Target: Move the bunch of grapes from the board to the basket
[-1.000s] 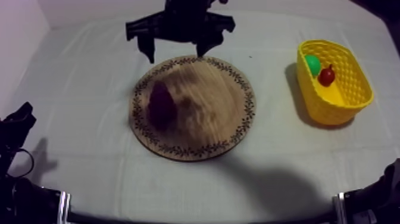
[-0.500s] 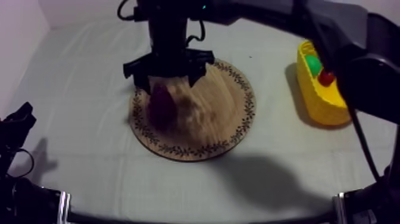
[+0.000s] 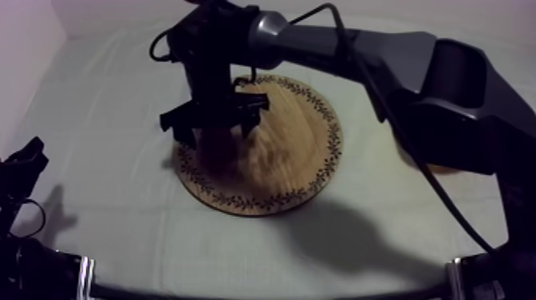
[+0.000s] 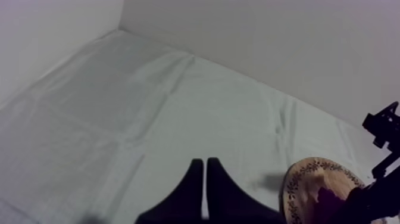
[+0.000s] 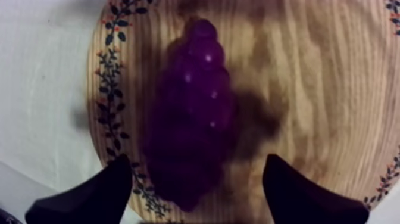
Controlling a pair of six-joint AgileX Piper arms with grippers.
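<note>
The dark purple bunch of grapes [image 5: 196,119] lies on the left part of the round wooden board [image 5: 309,89]. My right gripper [image 5: 196,164] hangs open right above it, one black finger [image 5: 89,196] on each side of the bunch and neither touching it. From above, the right gripper [image 3: 214,132] straddles the grapes [image 3: 217,153] on the board [image 3: 295,159]. My left gripper [image 4: 205,176] is shut on nothing, its fingers together over bare cloth, and rests at the table's left edge [image 3: 24,163]. Beyond it the grapes [image 4: 327,199] show on the board [image 4: 315,176].
My right arm [image 3: 383,56] reaches in from the right and crosses above the right side of the table. Its shadow falls on the cloth in front of the board. Bare cloth [image 3: 104,96] lies left of the board.
My right gripper has come from the board's far rim forward and down over the grapes, fingers still apart. The arm now covers the basket's place. The left arm has not moved.
</note>
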